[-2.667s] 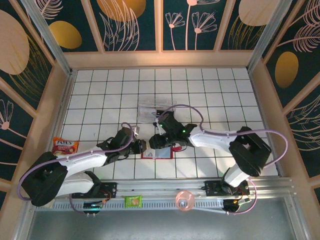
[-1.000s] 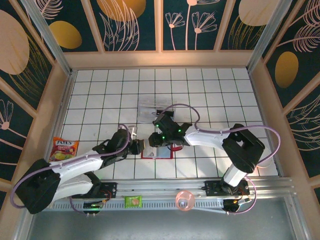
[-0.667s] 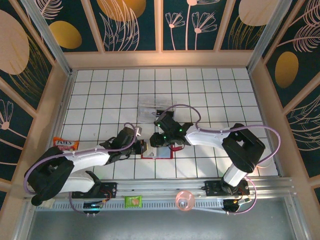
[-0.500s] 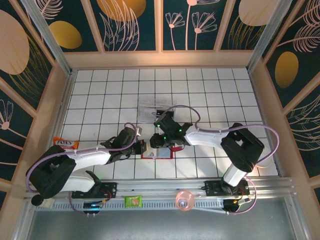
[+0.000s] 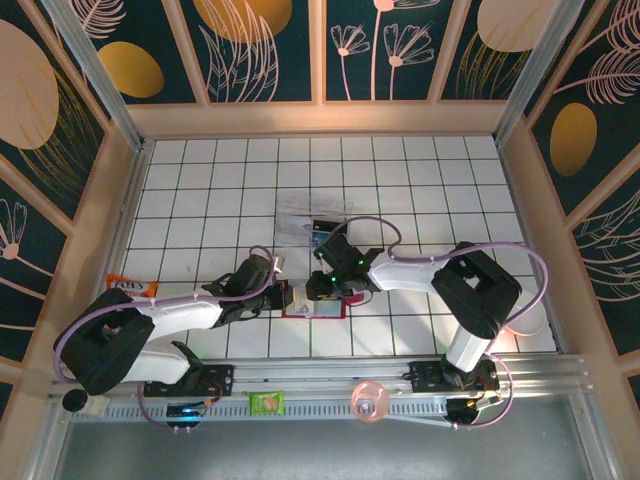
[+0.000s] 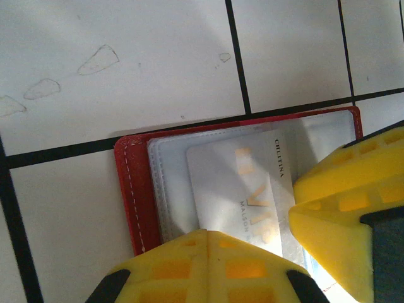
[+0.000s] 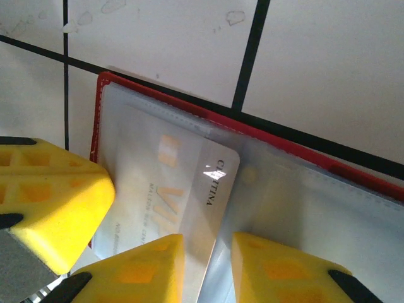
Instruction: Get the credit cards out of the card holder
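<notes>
Red card holder (image 6: 129, 189) with white stitching, white card (image 6: 240, 183) with gold VIP lettering, white table (image 6: 126, 76) with black grid lines.

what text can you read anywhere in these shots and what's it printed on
"CHUTINA": small dark print on the white card, which lies in the clear sleeve of the card holder.
"VIP": big gold letters on the same card.
"MAISON": tiny print under the gold letters, probably; the rest of that line is too small to read.
Print on the orange snack packet and the green packet: too small to read.
</notes>
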